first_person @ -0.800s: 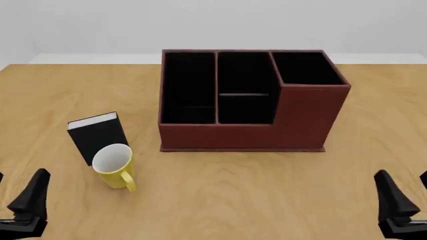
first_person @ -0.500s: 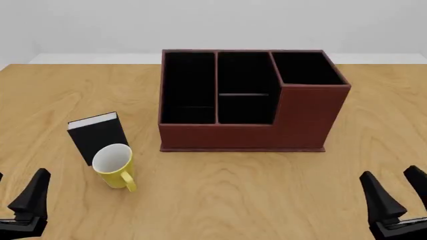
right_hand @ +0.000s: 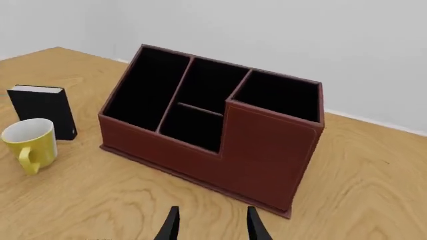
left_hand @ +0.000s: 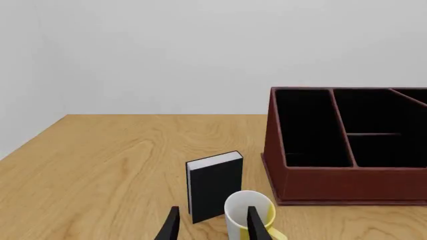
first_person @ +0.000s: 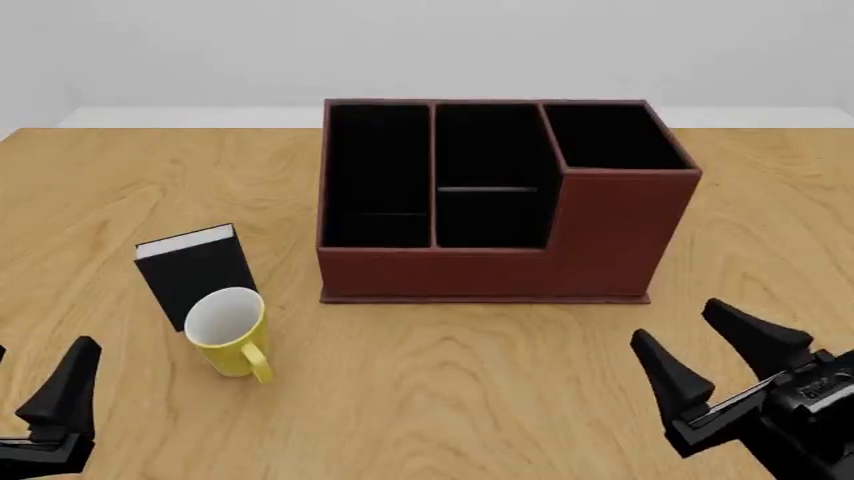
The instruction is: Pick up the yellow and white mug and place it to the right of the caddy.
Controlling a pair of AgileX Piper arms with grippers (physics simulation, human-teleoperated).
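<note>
The yellow and white mug (first_person: 227, 333) stands upright on the table at the front left, handle toward the front edge. It also shows in the left wrist view (left_hand: 241, 212) and the right wrist view (right_hand: 30, 142). The reddish-brown caddy (first_person: 601, 240) stands mid-table, its taller section at the right end; it also shows in both wrist views (left_hand: 347, 185) (right_hand: 267, 155). My left gripper (first_person: 34, 385) is open and empty at the front left corner, short of the mug. My right gripper (first_person: 714, 355) is open and empty, in front of the caddy's right end.
A small black book (first_person: 196, 272) with white pages stands upright just behind the mug, nearly touching it; it also shows in the wrist views (left_hand: 213, 185) (right_hand: 43, 107). Bare wooden table (first_person: 454, 380) lies in front of and to the right of the caddy.
</note>
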